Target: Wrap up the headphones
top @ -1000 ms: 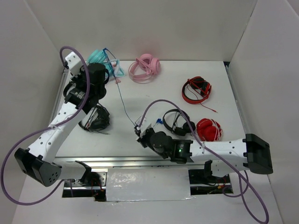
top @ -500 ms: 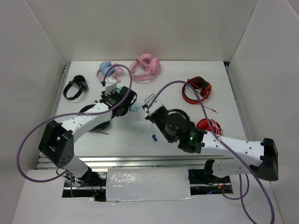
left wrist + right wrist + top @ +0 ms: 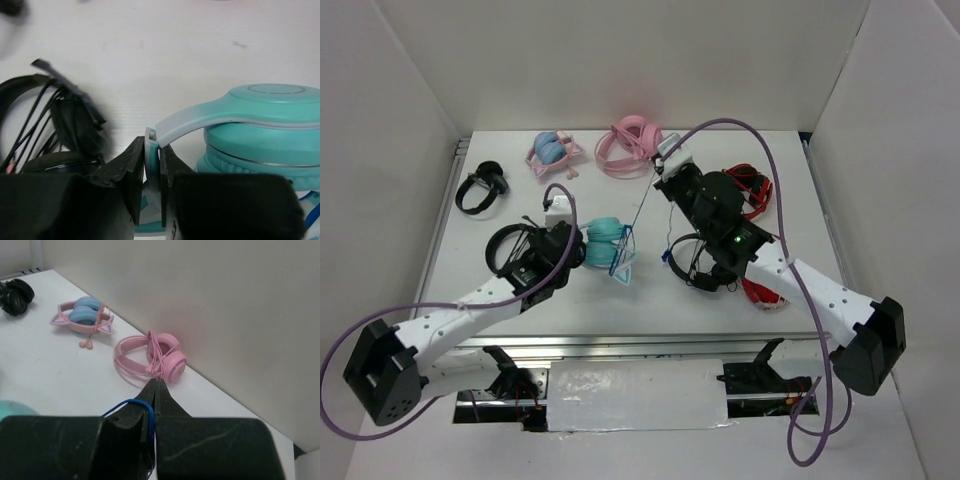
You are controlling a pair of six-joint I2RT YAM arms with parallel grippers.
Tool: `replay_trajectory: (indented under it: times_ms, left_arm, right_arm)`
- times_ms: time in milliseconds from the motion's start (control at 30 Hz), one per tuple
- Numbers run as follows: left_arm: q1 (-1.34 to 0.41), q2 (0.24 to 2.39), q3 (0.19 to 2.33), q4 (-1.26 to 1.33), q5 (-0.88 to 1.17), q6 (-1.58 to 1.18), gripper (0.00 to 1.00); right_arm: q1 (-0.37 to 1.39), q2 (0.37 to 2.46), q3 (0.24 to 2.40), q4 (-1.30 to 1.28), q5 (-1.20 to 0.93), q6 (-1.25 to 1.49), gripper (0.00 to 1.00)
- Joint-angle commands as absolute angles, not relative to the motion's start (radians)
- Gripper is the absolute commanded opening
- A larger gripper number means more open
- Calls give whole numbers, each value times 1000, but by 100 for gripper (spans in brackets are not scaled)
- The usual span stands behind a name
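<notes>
White table (image 3: 790,215) across the whole top view, walled in white. Over its right half, the right arm, stretched far back; from the lower left, the left arm, bent in toward the middle. Near the middle of the table, the teal headphones (image 3: 604,240), held up in the air at the end of the left arm. Close beside them on the left, a black pair (image 3: 515,252) with tangled cord. At the back, the all-pink headphones (image 3: 632,143); left of those, a pink-banded pair with blue cups (image 3: 553,150); further left, a small black pair (image 3: 480,186). Behind the right arm, red headphones (image 3: 757,183), partly hidden. Left gripper (image 3: 152,150) clamped on the pale headband (image 3: 172,127) of the teal pair. Right gripper (image 3: 156,385) pinched tight on the thin dark-blue cable (image 3: 131,403), near the all-pink pair. Cable drawn in a straight line from there down to the teal cups.
</notes>
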State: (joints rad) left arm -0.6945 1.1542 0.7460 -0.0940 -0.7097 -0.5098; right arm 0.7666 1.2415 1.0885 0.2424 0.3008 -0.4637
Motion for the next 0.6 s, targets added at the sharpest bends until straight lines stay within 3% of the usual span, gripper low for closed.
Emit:
replay_trajectory:
  times_ms: [0,233,567]
  left_arm:
    - [-721,1048,691,90,-579,-396,0]
    - [-727,876,653,92,-483,-382,0]
    - [-726,709,757,45,-301,-425,0]
  right_arm:
    - [685,1267,1176,267,134,-405,0]
    - [540,1368,1241,207,-52,-259,0]
    - [479,1477,1068,405,-256,-121,0]
